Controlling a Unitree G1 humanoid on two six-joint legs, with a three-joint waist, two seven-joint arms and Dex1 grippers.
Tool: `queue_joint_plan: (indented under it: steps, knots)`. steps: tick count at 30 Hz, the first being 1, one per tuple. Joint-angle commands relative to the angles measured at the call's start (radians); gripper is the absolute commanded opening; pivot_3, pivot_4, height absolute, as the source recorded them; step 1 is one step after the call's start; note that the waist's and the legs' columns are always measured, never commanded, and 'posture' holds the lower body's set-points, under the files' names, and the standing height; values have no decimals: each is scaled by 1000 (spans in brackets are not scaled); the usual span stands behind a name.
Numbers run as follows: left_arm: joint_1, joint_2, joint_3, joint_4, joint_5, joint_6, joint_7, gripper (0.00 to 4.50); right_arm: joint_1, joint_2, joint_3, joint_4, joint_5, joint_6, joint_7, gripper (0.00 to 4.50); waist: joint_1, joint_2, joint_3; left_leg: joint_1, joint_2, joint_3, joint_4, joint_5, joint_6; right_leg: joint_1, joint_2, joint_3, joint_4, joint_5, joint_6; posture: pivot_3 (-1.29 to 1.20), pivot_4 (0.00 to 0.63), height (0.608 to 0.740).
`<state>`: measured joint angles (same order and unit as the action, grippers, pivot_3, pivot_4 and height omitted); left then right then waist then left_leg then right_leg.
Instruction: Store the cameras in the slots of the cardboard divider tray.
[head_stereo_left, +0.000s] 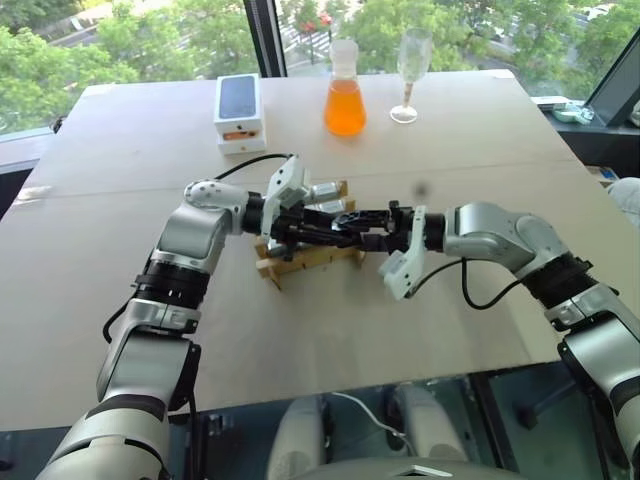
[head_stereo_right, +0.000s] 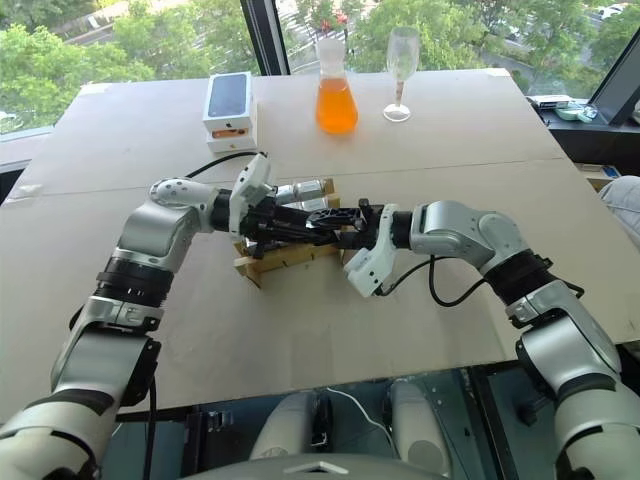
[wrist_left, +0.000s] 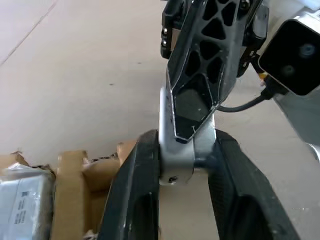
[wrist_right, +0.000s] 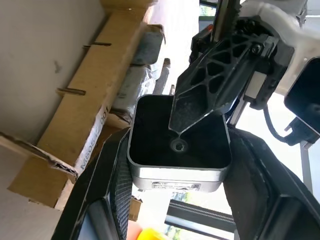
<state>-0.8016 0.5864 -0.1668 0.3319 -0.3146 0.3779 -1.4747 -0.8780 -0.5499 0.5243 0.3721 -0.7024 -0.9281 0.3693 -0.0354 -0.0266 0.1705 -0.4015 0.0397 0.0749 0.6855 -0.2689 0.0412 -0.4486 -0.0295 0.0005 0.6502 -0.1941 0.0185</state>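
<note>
Both sets of jaws clamped on one camera (wrist_right: 176, 150) held over the tray (head_stereo_left: 300, 262) – left gripper on its wide flanks, right gripper across its thin edges. Looks light, rigid, smooth metal shell with glossy black face – probably slippery; best gripped on the flat sides. Tray: tan corrugated cardboard, thin strips, easily bent, on a matte worktop (head_stereo_left: 480, 160).

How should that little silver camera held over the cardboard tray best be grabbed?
Probably by its two flat, parallel silver sides, as the right pincer holds the camera. Come in from one edge, so the black front stays uncovered and it can go edge-first into a slot of the tray.
</note>
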Motion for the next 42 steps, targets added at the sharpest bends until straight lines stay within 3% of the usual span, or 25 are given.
queue_joint_plan:
  steps: [1,2,3,5,6,7,11,15,19,25,30,42]
  knots:
    - [-4,2,10,-30,-19,8,-12,764,7,-6,-25,-37,24,21,17,1974,0,0,0,0,0,0,0,0,0,0,0,0,0,0,0,0,150,740]
    - [-4,2,11,-30,-20,8,-11,764,22,-4,-29,-44,56,39,36,1974,0,0,0,0,0,0,0,0,0,0,0,0,0,0,0,0,150,740]
    - [-4,1,12,-30,-20,8,-10,764,38,-3,-31,-50,96,57,61,3010,0,0,0,0,0,0,0,0,0,0,0,0,1,0,0,0,150,740]
    - [-8,0,14,-24,-14,0,-4,764,71,-6,-40,-52,200,116,135,3686,0,0,0,0,0,0,0,0,0,0,0,0,1,0,0,0,150,740]
    - [-11,0,17,-18,-10,-6,2,764,83,-11,-54,-50,256,144,166,4278,1,0,0,0,0,0,0,0,0,0,0,0,1,0,0,0,150,740]
    - [-15,0,22,-10,-4,-19,13,764,93,-27,-76,-46,329,160,198,4500,2,0,0,0,0,0,0,0,0,0,0,0,1,0,0,0,150,740]
    - [-18,-3,34,-3,-6,-26,42,764,179,-56,-147,-97,641,284,350,4500,4,0,0,0,0,0,1,0,0,1,-1,0,1,0,0,0,150,740]
    - [-18,-7,20,6,46,-75,117,764,427,-59,-255,-353,1140,730,493,4500,16,-1,0,1,1,-3,1,0,0,3,-1,-2,2,0,0,0,150,740]
    - [-22,-15,17,31,78,-95,168,764,605,-78,-385,-445,1355,843,603,4500,23,-1,0,1,0,-2,0,0,1,2,-1,-2,2,0,0,0,150,740]
    - [-44,-34,-7,100,131,-152,190,764,762,-88,-500,-467,1471,962,731,4500,25,-1,0,3,-1,-2,3,0,1,4,-1,-1,2,-1,6,0,150,740]
    - [-62,-46,-14,162,176,-205,212,764,850,-43,-551,-518,1505,998,738,4500,24,-1,0,4,0,-2,3,0,1,4,0,-1,4,-1,5,0,150,740]
    - [-57,-68,-59,230,260,-277,229,764,912,23,-610,-505,1397,932,749,4500,28,-1,-1,4,-1,-1,4,0,1,4,0,0,5,-1,6,0,150,740]
